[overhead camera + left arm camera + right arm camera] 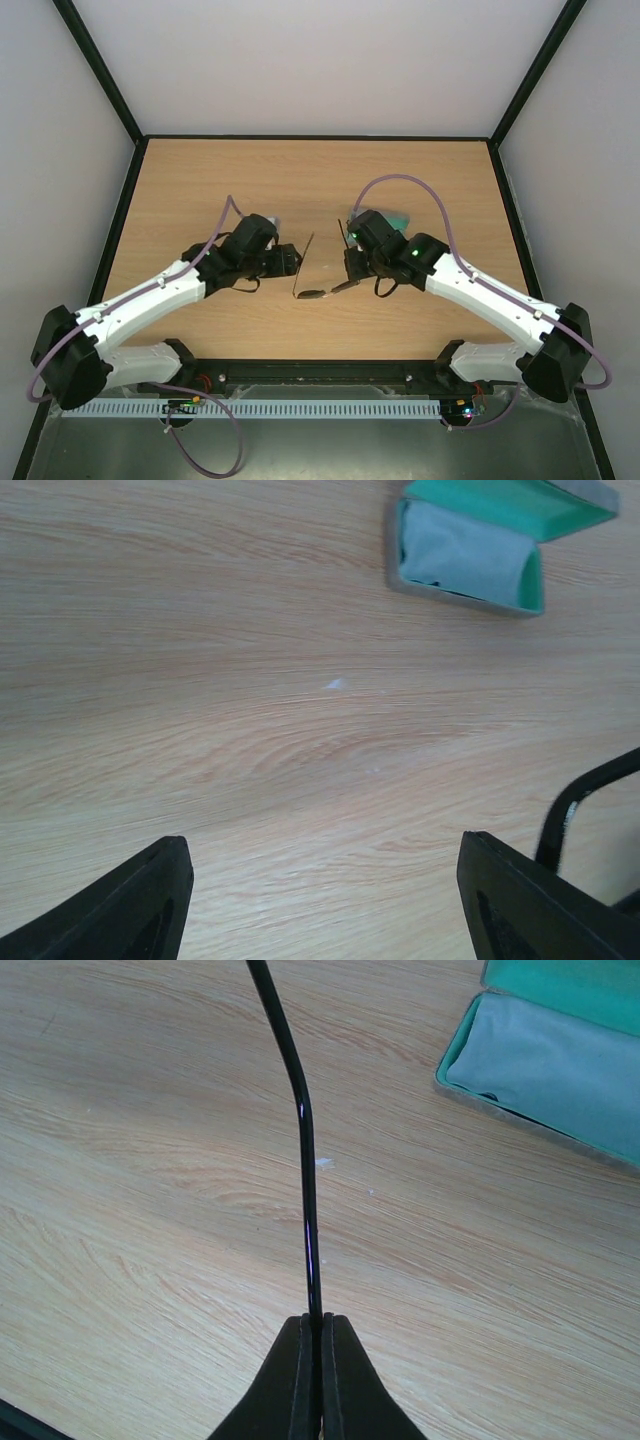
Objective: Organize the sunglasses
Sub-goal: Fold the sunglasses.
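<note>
The left arm (150,295) and right arm (490,292) wear white shells between black joints and black wrist housings. A purple cable (400,178) loops along each. A small green light (415,252) glows on the right wrist. The jaws are matte black.

The table (200,180) is a light wood-grain board with a dark border. Right of centre an open case (500,500) lies directly on it — grey outside, green lining. Near the case a tiny white speck (335,684) sits on the bare wood.
</note>
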Controlling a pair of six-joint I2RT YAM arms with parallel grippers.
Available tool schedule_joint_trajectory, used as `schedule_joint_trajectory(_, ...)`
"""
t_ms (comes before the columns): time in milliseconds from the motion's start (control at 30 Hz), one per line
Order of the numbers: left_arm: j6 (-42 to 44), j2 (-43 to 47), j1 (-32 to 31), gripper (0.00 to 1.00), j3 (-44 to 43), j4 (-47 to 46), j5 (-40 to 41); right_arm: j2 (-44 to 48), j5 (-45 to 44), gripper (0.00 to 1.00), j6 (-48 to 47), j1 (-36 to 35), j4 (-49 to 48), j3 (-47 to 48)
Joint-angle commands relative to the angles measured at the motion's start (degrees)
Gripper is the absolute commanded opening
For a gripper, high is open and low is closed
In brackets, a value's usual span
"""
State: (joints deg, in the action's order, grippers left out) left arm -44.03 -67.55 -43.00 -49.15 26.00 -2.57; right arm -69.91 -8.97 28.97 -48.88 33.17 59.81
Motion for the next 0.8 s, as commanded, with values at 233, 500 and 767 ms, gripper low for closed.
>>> schedule_joint_trajectory(233,-1.1,-5.8,-7.3,0.74,-4.8,-3.1,-0.4,-1.8,-0.3,0.01,0.2,-0.4,-0.7,0.1)
schedule_joint_trajectory(500,-1.3,-7.5,-10.4,0.72,-5.1,-4.9,-2.4,-1.6,-1.2,0.01,-0.3,-0.4,-0.6,0.6)
schedule_joint_trajectory(767,0.9,-9.7,-10.6,0.71,-6.1,-7.8,-9.9,-0.7,-1.6,0.01,-0.8,-0.4,-0.5,0.2)
